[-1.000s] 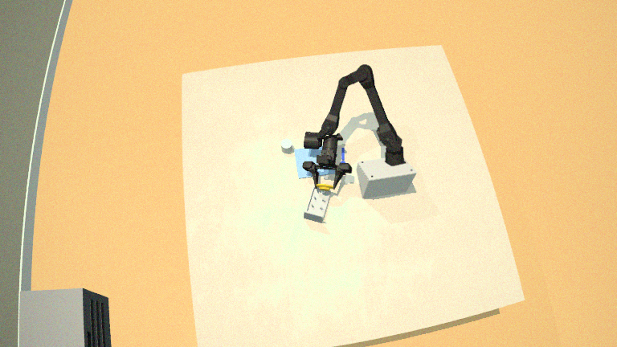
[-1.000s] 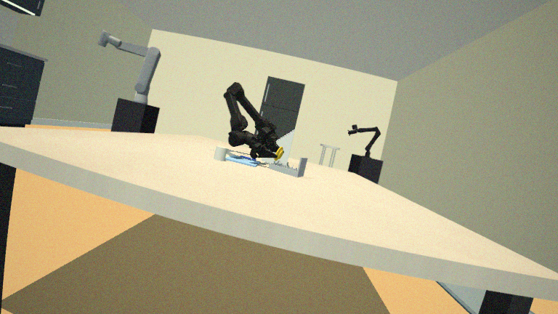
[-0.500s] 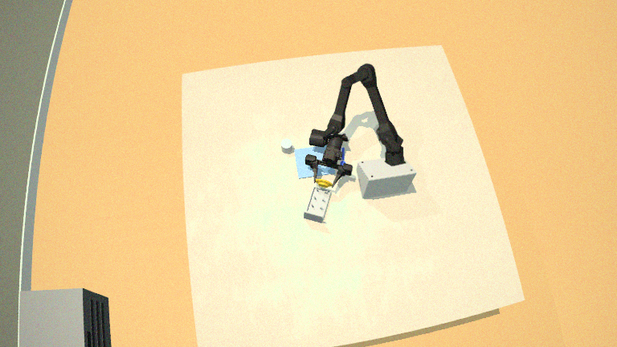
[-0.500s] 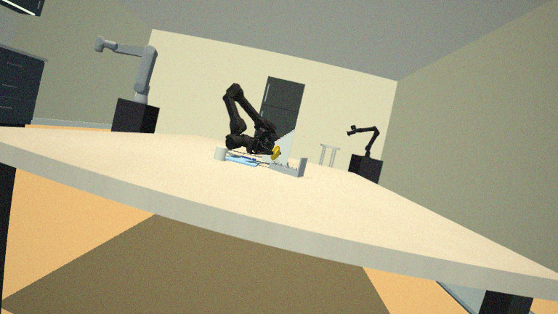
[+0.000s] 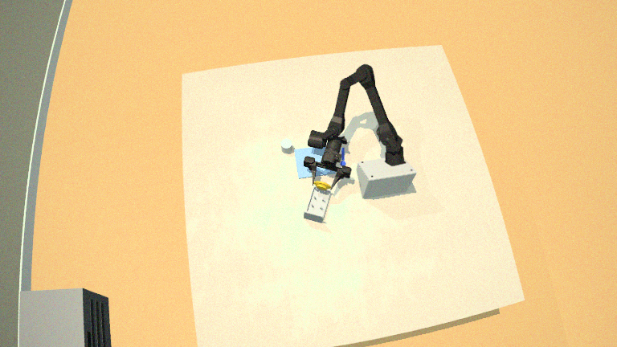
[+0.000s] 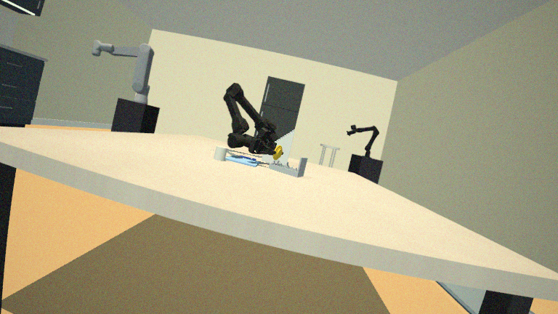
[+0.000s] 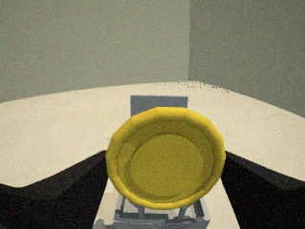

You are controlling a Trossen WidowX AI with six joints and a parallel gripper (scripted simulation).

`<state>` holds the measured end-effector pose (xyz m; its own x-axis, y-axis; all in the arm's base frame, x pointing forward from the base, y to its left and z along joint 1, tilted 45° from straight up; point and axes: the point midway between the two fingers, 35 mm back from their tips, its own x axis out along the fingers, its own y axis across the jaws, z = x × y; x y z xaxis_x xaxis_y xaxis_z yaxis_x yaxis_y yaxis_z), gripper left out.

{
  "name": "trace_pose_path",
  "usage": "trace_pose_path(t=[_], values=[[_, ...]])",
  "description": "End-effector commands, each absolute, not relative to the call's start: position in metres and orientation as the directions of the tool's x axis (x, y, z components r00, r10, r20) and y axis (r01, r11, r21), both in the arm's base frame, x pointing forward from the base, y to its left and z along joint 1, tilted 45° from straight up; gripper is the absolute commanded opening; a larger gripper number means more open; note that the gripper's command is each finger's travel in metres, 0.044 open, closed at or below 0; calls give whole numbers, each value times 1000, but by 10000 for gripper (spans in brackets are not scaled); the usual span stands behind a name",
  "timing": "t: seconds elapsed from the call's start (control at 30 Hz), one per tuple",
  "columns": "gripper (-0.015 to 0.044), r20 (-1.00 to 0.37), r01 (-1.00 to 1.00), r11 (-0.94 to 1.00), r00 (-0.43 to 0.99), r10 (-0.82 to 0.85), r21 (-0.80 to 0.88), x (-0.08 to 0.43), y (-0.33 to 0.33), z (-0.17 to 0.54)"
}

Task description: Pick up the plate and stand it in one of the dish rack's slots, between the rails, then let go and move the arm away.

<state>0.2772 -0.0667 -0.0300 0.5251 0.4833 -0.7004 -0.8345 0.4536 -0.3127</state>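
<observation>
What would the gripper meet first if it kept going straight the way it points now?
Probably the dish rack: the gripper, shut on the yellow plate, points along the table at it. The plate's lower edge would likely touch first; depth is unclear.

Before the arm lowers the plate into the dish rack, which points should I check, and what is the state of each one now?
1. Grip on the plate: gripper shut on its rim, fingers on both sides. Ok.
2. Plate upright: it stands on edge, face to the wrist camera. Ok.
3. Plate over the dish rack: it hangs at the rack's near end. Ok.
4. Edge lined up with one slot between the rails: cannot tell.
5. Plate seated in a slot: not ok, it is above the rack.
6. White cup away from the path: ok.
</observation>
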Motion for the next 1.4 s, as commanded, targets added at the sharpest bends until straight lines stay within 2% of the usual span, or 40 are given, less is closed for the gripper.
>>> trace_pose_path(t=[0.0, 1.13, 1.37], values=[[0, -703, -835, 458, 522, 483, -305, 279, -64, -35], [0, -700, -832, 449, 531, 478, -326, 288, -66, -57], [184, -700, -834, 445, 530, 479, -327, 288, -66, -58]])
